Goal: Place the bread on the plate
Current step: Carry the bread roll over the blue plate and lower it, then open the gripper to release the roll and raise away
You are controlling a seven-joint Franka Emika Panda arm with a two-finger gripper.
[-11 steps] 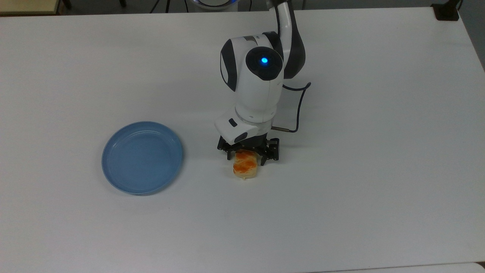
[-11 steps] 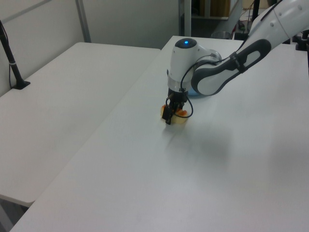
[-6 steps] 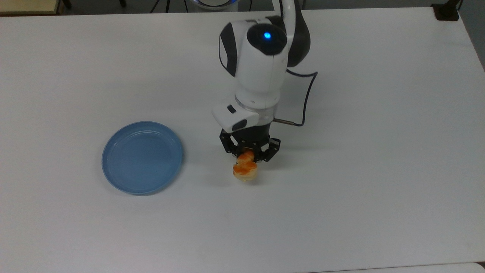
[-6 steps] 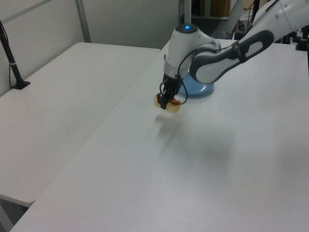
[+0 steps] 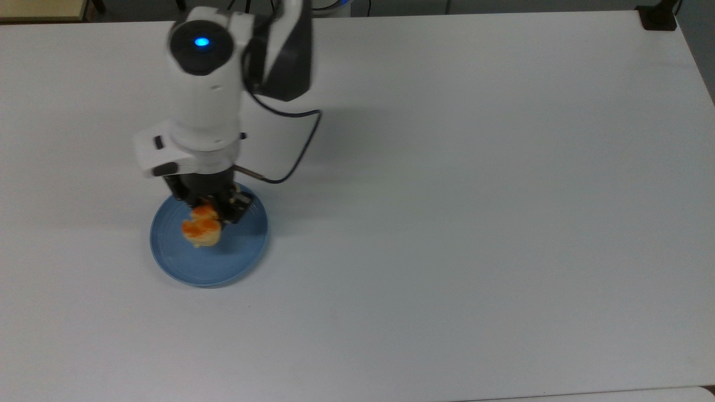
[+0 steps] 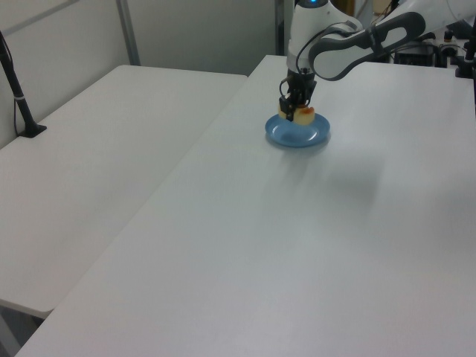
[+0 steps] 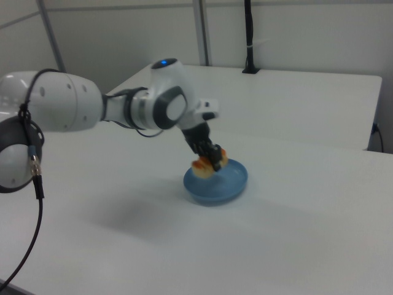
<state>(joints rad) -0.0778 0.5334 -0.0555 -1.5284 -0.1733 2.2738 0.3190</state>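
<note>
A broad white table (image 5: 475,223) with a smooth, matte top is seen, and every place below is given relative to the plate (image 5: 246,262) that rests on it. The plate is round, light blue and of smooth plastic with a raised rim; in the top view it lies toward the top view's left, on the half of the table nearer the camera. To the left of the plate in the left view, a second pale table top (image 6: 89,149) is joined to the first along a straight seam. The arm (image 5: 204,95) is made of glossy white shells with dark grey joints, and a blue light is lit on its rounded head; it is reached in from the far edge and angled down over the plate's far rim, with a thin dark cable (image 5: 296,151) looped beside its wrist. The black gripper (image 5: 209,212) is held over the plate's far half, its fingers clamped on the bread (image 5: 202,230). The bread is a small oblong roll, pale tan at the sides with orange-brown glazed bumps on top. It is held inside the rim, above the plate's middle; in the right view it is seen tilted and lifted clear of the plate's floor.
</note>
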